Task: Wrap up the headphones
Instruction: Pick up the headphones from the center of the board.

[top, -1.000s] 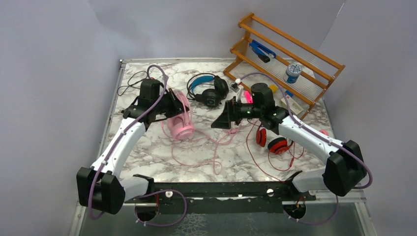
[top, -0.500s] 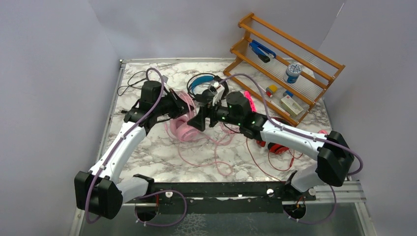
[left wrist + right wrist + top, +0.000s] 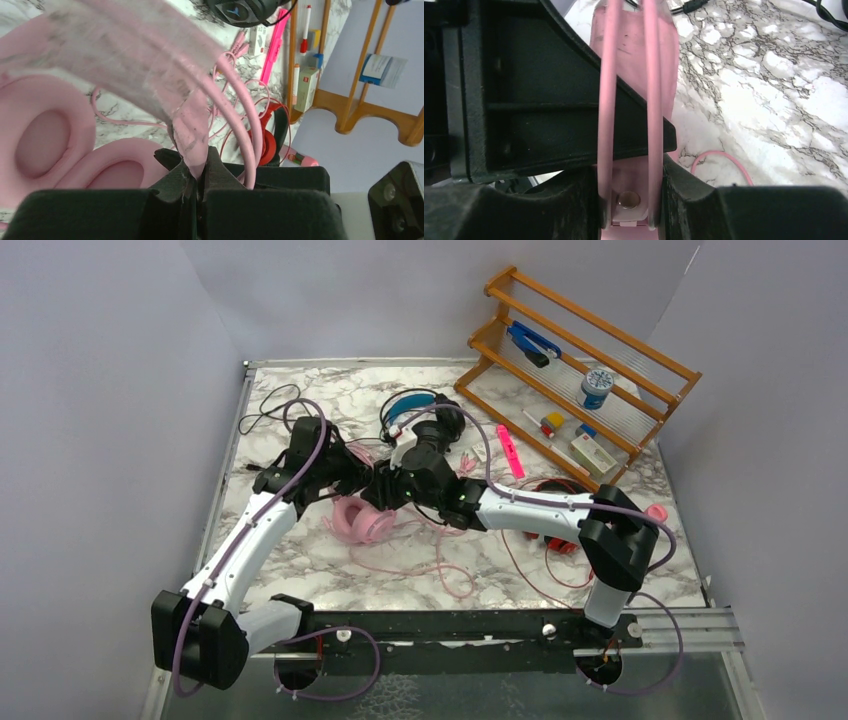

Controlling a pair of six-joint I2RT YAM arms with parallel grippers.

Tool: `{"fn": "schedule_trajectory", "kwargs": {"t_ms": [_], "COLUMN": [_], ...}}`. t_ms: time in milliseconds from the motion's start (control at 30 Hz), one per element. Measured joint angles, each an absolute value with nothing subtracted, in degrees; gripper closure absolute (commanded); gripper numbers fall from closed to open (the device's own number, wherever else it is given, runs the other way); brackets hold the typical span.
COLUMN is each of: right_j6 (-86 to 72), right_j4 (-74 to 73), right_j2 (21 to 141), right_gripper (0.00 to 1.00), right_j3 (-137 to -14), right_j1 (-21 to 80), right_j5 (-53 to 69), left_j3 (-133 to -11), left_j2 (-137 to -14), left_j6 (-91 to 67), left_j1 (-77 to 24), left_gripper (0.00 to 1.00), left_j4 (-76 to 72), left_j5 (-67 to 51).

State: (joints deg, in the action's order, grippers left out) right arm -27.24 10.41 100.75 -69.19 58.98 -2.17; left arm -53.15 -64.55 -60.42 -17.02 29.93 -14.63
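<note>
Both left tool [image 3: 197,172] and right tool [image 3: 630,172] clamp pink headset [image 3: 362,522].

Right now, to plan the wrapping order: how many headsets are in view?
3. The pink headset is centre-left, the black-and-blue headset lies behind it, and the red headset lies to the right, partly hidden.

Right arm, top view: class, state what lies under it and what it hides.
Under the right arm lie the red headphones; part of a red earcup shows. From above, the band and other cup are partly covered.
</note>
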Motion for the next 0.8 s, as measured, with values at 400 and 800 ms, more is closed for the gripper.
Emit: {"fn": "schedule_trajectory", "kwargs": {"t_ms": [400, 800], "right_j6": [-25.78, -21.82], "right_j4": [10.44, -1.87], "right_j2": [102.28, 103.9], "right_gripper": [0.83, 0.87], "right_j3": [-68.23, -71.85], "right_j1": [55.68, 40.8], "right_j5": [3.53, 37.32], "left_j3": [-53.04, -67.55], "left_j2": [-65.63, -67.31], "left_j6": [-54.28, -28.16], "left_j1": [-16.6, -16.62], "left_gripper": [0.05, 0.01], "left_j4": [34.04, 40.62], "left_j5": [-10.94, -1.63]}}
